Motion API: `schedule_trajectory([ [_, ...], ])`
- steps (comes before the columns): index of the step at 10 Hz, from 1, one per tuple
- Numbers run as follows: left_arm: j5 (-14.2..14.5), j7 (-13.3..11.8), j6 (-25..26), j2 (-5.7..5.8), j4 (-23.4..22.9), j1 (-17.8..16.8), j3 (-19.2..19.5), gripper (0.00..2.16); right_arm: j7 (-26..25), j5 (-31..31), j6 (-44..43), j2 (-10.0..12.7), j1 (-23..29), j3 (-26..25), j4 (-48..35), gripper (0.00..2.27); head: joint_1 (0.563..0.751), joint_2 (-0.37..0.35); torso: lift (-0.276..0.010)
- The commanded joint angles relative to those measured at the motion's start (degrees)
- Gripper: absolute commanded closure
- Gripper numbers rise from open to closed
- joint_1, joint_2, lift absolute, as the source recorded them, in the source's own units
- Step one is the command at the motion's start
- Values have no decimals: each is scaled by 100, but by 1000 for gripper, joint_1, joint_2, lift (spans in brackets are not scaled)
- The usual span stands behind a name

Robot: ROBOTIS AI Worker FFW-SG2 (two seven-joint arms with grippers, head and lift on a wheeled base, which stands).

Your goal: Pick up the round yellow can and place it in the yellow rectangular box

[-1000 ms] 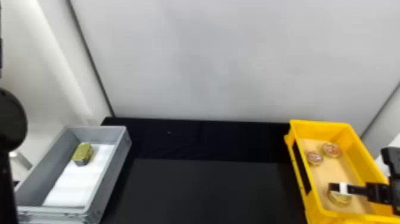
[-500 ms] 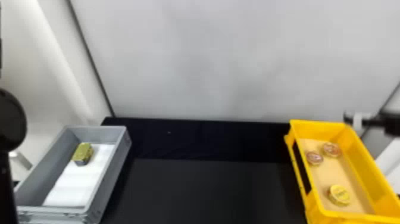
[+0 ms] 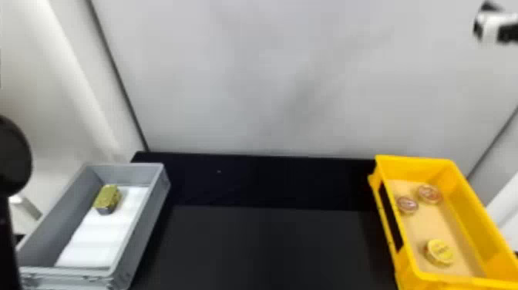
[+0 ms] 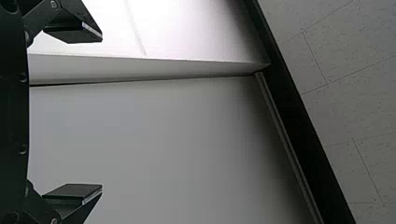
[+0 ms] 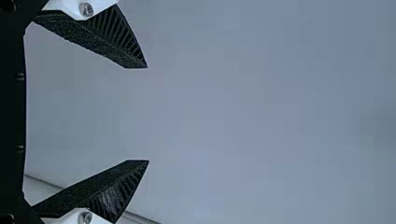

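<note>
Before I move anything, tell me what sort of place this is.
Probably a robot sorting station: a gray plastic crate and a yellow rectangular box flank a black tabletop, backed by a pale wall.

The round yellow can (image 3: 440, 253) is seen, lid upward, on the tan floor of the yellow rectangular box (image 3: 475, 213), toward the nearer end. The open-topped box is placed upright at the black desk's (image 3: 277, 247) right side.

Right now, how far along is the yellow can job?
Looks done: the round yellow can lies inside the yellow rectangular box. In hand: nothing; right gripper and left gripper are open and empty. Left: probably just parking, since the right gripper is well clear of the box.
</note>
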Motion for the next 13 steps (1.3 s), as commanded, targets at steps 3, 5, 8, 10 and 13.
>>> schedule_trajectory([
  [3,-5,0,-52,40,0,114,95,140,-1458,-282,-1582,-10,-487,468,-590,67,663,54,-3],
  [5,-13,9,-79,57,0,167,130,140,-1686,-449,-2039,-133,-856,750,-608,67,663,54,-3],
  [8,-5,18,-158,57,18,202,157,140,-2020,-511,-2628,-318,-1208,1075,-520,62,663,54,-3],
  [10,-5,18,-167,57,18,202,165,140,-1976,-397,-2751,-309,-1261,1102,-537,25,663,54,-3],
  [13,-5,18,-167,57,27,211,157,140,-2020,-370,-2813,-291,-1366,1154,-520,25,663,54,-3],
])
